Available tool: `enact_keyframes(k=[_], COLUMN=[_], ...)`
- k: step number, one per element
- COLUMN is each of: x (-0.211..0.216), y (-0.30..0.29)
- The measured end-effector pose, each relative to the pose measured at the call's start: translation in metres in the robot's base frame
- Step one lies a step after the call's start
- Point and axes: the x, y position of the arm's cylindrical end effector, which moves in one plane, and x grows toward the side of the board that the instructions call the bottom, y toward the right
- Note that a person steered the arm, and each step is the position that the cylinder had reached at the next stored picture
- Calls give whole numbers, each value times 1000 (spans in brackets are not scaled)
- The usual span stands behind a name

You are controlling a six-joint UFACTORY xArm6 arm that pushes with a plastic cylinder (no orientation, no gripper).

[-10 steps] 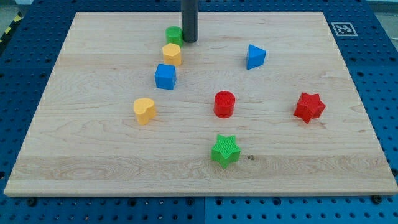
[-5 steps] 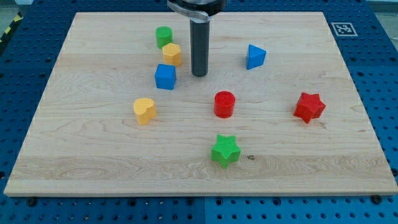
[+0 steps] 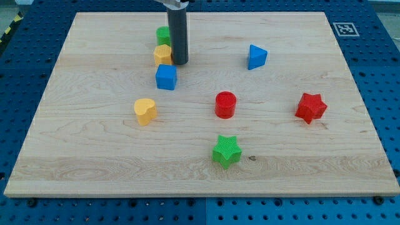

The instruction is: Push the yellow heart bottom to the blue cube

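Observation:
The yellow heart [image 3: 145,110] lies on the wooden board [image 3: 94,156], below and left of the blue cube [image 3: 166,77]. My tip [image 3: 180,62] stands just above and right of the blue cube, touching the right side of a yellow hexagonal block [image 3: 162,55]. A green cylinder [image 3: 162,35] sits right behind that yellow block, partly hidden by the rod. The tip is well apart from the yellow heart.
A blue triangular block [image 3: 256,56] lies at the upper right. A red cylinder [image 3: 225,104] sits at the middle, a red star [image 3: 310,107] at the right, a green star [image 3: 226,151] toward the view's bottom.
My tip swung down and right to beside the blue cube, then back up and left against the yellow hexagonal block, which shifted left. The green cylinder moved left early on.

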Motion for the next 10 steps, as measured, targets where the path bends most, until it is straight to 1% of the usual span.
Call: enact_keyframes(k=[1,2,6,7,8,9,10], x=[20,57,154,160,163,168,168], y=[7,29,34,16,-20,-33,-80])
